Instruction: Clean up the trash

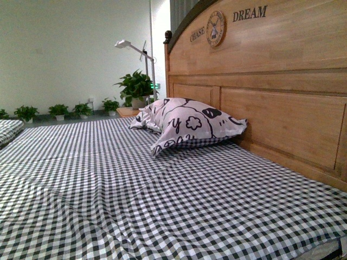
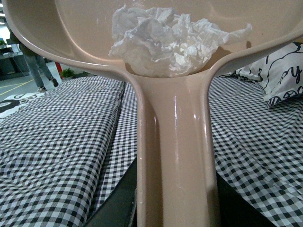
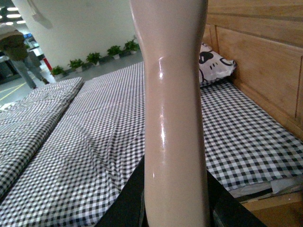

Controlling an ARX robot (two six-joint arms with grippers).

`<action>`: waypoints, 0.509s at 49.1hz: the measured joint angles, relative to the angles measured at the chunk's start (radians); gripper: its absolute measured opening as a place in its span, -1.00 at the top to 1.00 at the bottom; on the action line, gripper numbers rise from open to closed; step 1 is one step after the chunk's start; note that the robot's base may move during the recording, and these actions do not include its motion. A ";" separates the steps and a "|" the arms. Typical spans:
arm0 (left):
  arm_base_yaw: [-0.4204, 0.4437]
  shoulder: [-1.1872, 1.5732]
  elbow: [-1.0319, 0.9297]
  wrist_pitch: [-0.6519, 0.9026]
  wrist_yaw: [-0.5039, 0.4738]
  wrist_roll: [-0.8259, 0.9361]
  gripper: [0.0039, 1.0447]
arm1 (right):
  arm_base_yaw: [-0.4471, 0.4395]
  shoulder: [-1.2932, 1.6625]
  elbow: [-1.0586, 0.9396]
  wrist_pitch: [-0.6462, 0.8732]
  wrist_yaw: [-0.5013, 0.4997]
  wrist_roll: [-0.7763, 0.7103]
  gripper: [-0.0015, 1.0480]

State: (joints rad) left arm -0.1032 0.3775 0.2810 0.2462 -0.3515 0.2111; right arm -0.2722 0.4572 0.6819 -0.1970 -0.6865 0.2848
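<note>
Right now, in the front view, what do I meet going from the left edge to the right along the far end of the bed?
Small potted plants on the floor → white floor lamp → the big potted plant → pillow with black cartoon prints → wooden headboard. No trash or gripper shows in this view.
</note>
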 joint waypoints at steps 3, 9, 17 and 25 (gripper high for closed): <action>-0.001 0.000 0.000 0.000 0.000 -0.001 0.54 | 0.001 0.000 0.000 0.000 0.006 -0.001 0.65; -0.001 -0.001 0.000 0.000 -0.001 -0.004 0.54 | 0.002 -0.001 -0.001 0.000 0.006 -0.005 0.65; -0.001 -0.001 0.000 0.000 0.000 -0.004 0.54 | 0.002 -0.002 -0.001 0.000 0.006 -0.009 0.65; -0.001 -0.001 0.000 0.000 0.000 -0.005 0.54 | 0.002 -0.002 -0.001 0.000 0.006 -0.010 0.65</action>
State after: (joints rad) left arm -0.1040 0.3767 0.2806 0.2462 -0.3519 0.2066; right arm -0.2703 0.4549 0.6811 -0.1974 -0.6804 0.2752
